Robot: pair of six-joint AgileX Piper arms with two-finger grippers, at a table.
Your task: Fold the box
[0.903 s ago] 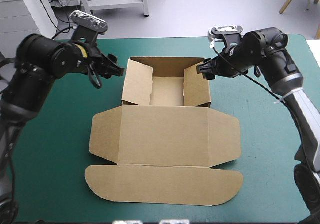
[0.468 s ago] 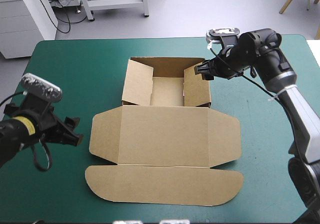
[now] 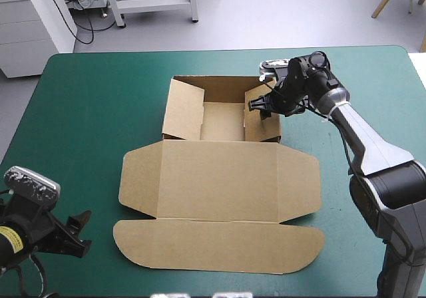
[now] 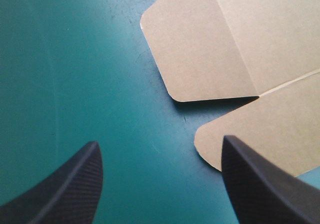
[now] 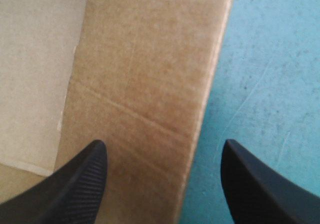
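The brown box [image 3: 219,178] lies mid-table as an open tray with its walls raised at the far side and the lid and rounded flaps spread flat toward the near edge. My right gripper [image 3: 263,105] is open at the top of the tray's right wall [image 5: 145,104], that wall's edge between the fingers. My left gripper [image 3: 78,233] is open well above the teal-green cover near the front left corner, apart from the box. Ahead of it lie the lid's rounded left flap [image 4: 200,49] and the front flap's corner [image 4: 260,134].
Bare teal-green cover [image 3: 86,112] stretches left of the box and right of it [image 3: 359,198]. The table's near left edge lies close behind my left gripper.
My left arm has swung from the tray's left wall down to the near left corner of the table. My right gripper has moved in over the tray's right wall.
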